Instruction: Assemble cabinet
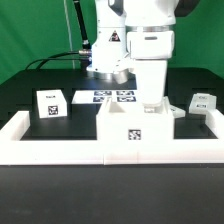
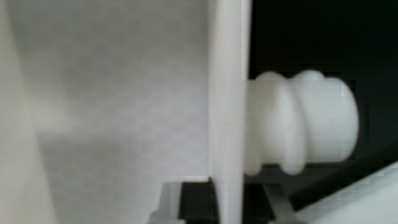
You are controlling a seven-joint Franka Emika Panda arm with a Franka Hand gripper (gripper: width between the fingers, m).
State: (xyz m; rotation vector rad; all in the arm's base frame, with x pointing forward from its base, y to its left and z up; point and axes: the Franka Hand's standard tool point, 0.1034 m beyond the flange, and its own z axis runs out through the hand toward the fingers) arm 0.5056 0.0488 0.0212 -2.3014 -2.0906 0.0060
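Right below the end effector (image 1: 149,106), the white cabinet (image 1: 128,133).

The cabinet box (image 1: 128,135) beneath the gripper (image 1: 150,108) looks like matt white plastic. Beside the gripper, a ribbed knob (image 2: 311,120) is smooth white plastic. The table (image 1: 30,80) is matt black.

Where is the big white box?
In the exterior view, the box sits in the middle, right by the low wall, under the arm.
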